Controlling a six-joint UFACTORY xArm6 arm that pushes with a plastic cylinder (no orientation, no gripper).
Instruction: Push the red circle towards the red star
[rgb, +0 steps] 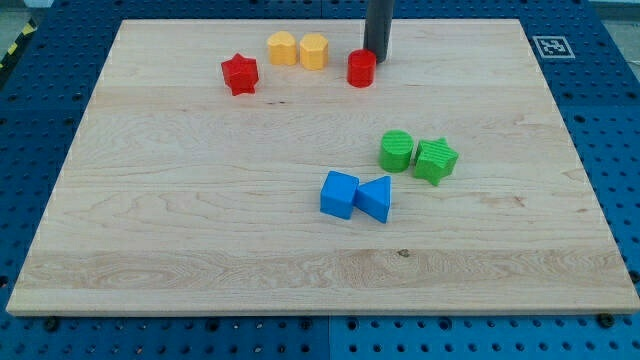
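My tip (377, 58), a plain rod without jaws, touches the red circle (361, 69) near the table (200, 250) top edge. Two yellow blocks (298, 49) sit between it and the red star (240, 74).

I have one camera only, so no second view shares anything with it. It sits high beyond the table's (300, 270) bottom edge and looks down and forward across the wood at a slant. The side edges draw inward towards the view's top, so the top edge is the far one. The camera stands far enough back that all four corners fit in frame, with a strip of blue perforated base (600, 150) around the table.
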